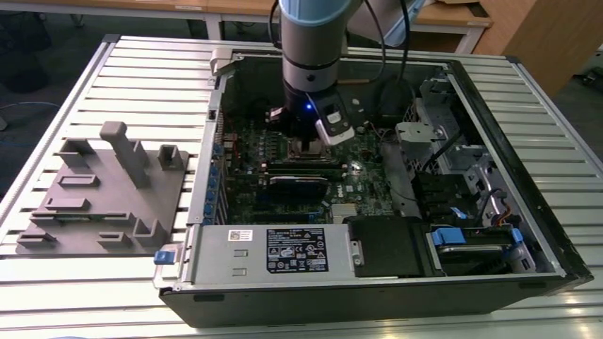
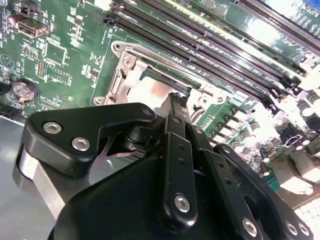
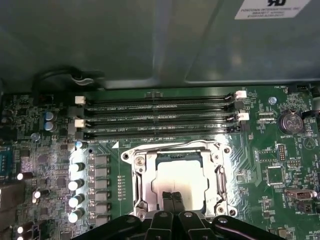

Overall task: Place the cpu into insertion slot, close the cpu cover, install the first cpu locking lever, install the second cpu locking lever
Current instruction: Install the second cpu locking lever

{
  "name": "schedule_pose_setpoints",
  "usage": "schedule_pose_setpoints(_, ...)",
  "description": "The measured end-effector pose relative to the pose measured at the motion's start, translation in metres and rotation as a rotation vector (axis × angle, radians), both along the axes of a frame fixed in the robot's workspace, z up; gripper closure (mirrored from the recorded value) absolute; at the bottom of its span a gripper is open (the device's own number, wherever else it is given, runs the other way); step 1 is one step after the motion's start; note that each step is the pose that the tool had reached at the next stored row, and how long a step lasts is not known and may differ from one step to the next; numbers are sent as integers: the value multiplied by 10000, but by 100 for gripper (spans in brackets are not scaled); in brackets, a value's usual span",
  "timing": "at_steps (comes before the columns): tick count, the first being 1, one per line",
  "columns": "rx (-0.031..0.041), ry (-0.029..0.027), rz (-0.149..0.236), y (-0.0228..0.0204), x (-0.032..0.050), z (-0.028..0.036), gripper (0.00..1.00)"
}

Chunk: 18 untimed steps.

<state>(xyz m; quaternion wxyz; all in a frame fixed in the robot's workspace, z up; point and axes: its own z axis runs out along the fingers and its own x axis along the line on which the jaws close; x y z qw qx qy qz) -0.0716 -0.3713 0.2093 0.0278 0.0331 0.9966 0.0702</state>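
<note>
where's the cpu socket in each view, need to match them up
Exterior view: the insertion slot sits directly under the arm's tip, mostly hidden, inside the open case.
First wrist view: just above the pincer, silver frame around the pale cpu.
Second wrist view: slot frame beyond the pincer tip.
Shared landmark: the long black memory slots alongside the socket in both wrist views.

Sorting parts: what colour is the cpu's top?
Dull silver-tan, clearest in the first wrist view: the cpu.

My gripper (image 3: pixel 172 200) hung over the cpu (image 3: pixel 180 175), which sat in the insertion slot (image 3: pixel 136 177). Memory slots (image 3: pixel 157 120) ran just beside it. A fixture block (image 1: pixel 104 198) lay outside the computer case (image 1: pixel 377 296), on the exterior view's left.
</note>
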Motion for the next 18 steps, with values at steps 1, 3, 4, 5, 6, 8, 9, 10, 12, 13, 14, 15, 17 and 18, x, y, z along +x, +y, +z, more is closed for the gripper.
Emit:
schedule_pose_setpoints(1,-67,0,-1,17,6,0,89)
schedule_pose_setpoints(3,-181,1,-2,44,26,0,89)
schedule_pose_setpoints(4,-236,0,-4,58,36,0,89)
schedule_pose_setpoints(5,-288,1,-6,71,48,0,89)
schedule_pose_setpoints(6,-326,0,-5,83,61,0,89)
schedule_pose_setpoints(8,-375,0,-8,106,76,0,89)
schedule_pose_setpoints(9,-393,1,-7,126,79,0,89)
schedule_pose_setpoints(10,-413,1,-6,152,81,0,89)
schedule_pose_setpoints(12,-437,0,-6,186,85,-1,89)
schedule_pose_setpoints(13,-442,0,-4,186,89,-1,89)
schedule_pose_setpoints(14,-449,1,-5,185,92,-1,89)
schedule_pose_setpoints(15,-456,0,-5,186,97,-1,89)
schedule_pose_setpoints(17,-471,1,-6,186,104,-1,89)
schedule_pose_setpoints(18,-476,1,-7,186,104,-1,89)
